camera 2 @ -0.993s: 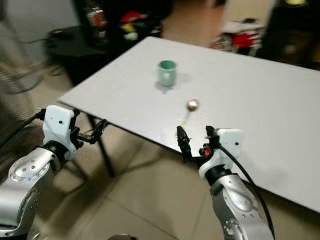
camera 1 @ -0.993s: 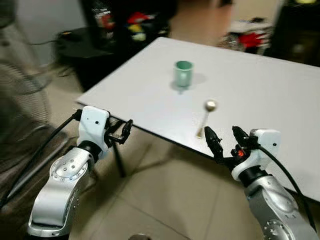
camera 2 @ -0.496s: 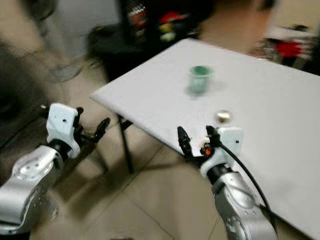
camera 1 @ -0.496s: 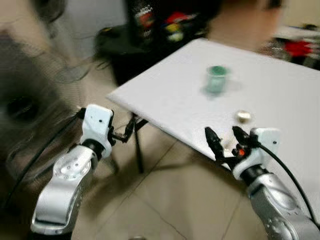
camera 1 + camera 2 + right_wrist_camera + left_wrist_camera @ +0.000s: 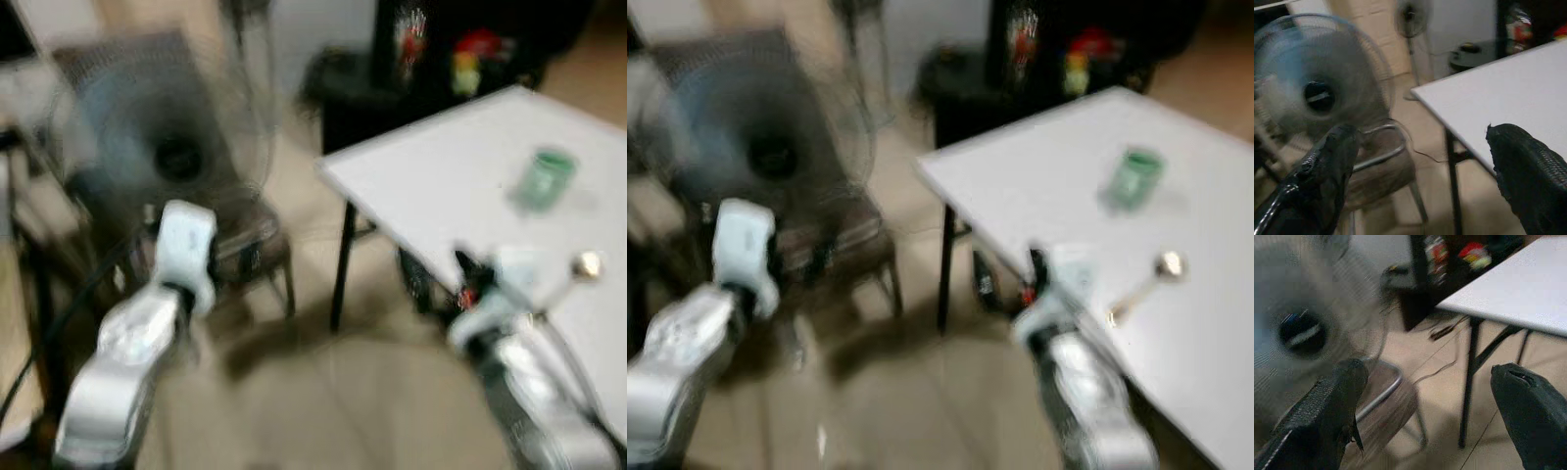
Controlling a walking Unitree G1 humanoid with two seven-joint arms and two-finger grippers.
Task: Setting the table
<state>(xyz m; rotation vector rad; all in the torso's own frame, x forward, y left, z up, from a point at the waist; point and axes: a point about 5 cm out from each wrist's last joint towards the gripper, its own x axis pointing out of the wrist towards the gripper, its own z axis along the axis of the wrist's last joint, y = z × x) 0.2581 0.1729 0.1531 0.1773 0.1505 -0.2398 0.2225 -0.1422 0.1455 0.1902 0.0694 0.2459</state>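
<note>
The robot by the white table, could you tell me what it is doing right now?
Nothing is being handled. A green cup and a spoon lie on the white table, untouched. The left gripper and right gripper hang open and empty over the floor beside a fan. The head views are blurred.

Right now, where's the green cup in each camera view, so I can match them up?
Left eye view: green cup, blurred, upper right on the white table.
Right eye view: cup upper right, beyond the spoon.
Left wrist view: not in it.
Right wrist view: not in it.
Shared landmark: the table's near corner, seen in all four.
</note>
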